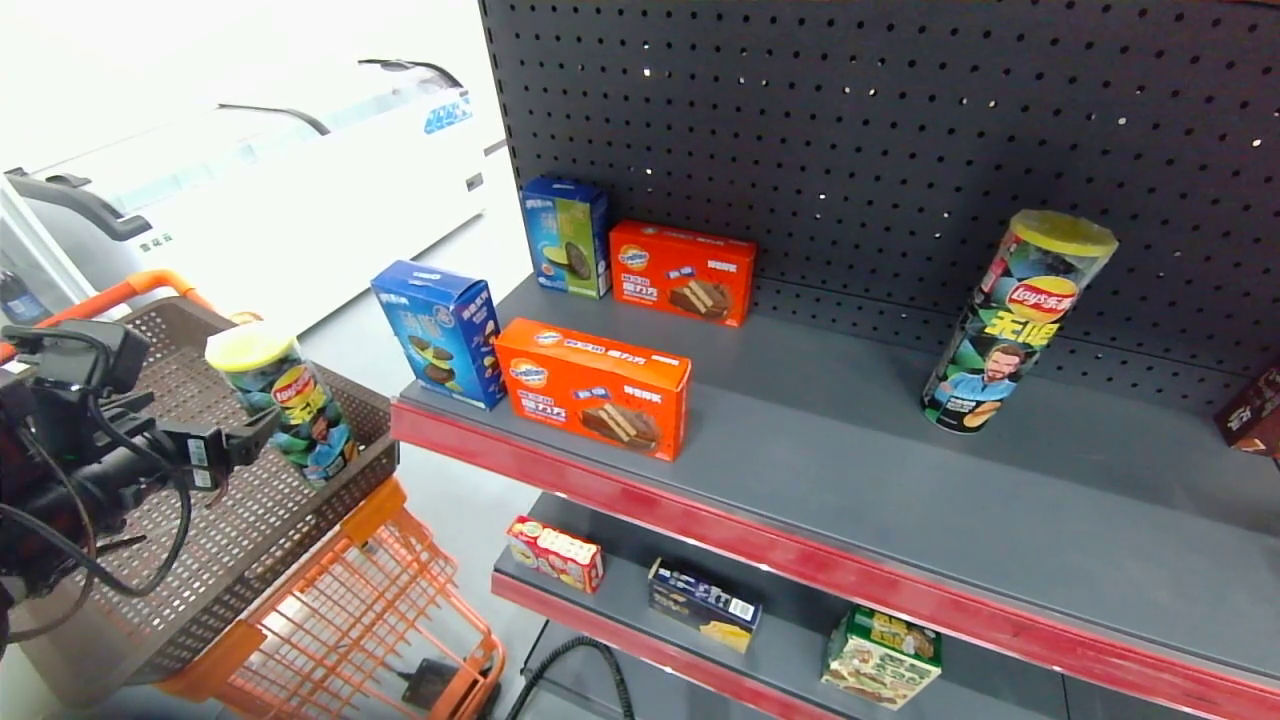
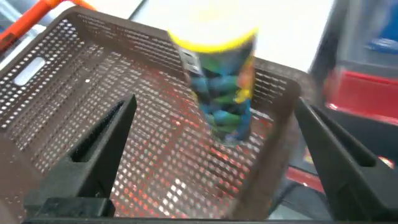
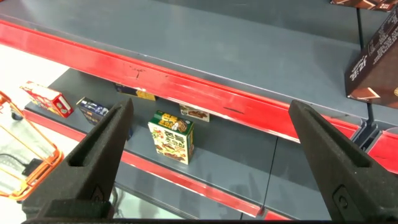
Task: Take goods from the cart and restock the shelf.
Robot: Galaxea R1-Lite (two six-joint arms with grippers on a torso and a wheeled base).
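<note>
**A:** Fingers (image 2: 99, 143) of the left gripper (image 2: 214, 102) are spread wide with nothing between the pads. How does the right one look?

**B:** The right gripper (image 3: 211, 106) is the same, with its jaws wide apart and nothing held. It hangs in front of the red shelf lip (image 1: 700, 520), which crosses its wrist view.

**A:** Where is the chip can (image 1: 285, 400)?

**B:** It is in the brown perforated basket (image 1: 230, 540) on the orange cart (image 1: 370, 600), off the near end of the red lip and below it. It stands close to the basket wall nearest the lip. The left fingertips are just beside it, and I cannot tell whether they touch.

**A:** Is there room behind the lip?

**B:** Plenty. Right behind the lip stand a blue box (image 1: 440, 330) and an orange box (image 1: 595, 385), side by side at its near end. Farther back, against the pegboard, are a second blue box (image 1: 567, 235) and a second orange box (image 1: 683, 272). Past those, the grey shelf board (image 1: 850, 470) is bare up to another chip can (image 1: 1010, 320), which stands upright well back from the lip. A brown box (image 1: 1250, 410) sits at the far end.

**A:** And under the lip?

**B:** The lower board has three small packs well apart: a red and white one (image 1: 555, 552), a dark one (image 1: 703, 603) and a green one (image 1: 882, 655), with two more farther back.
</note>
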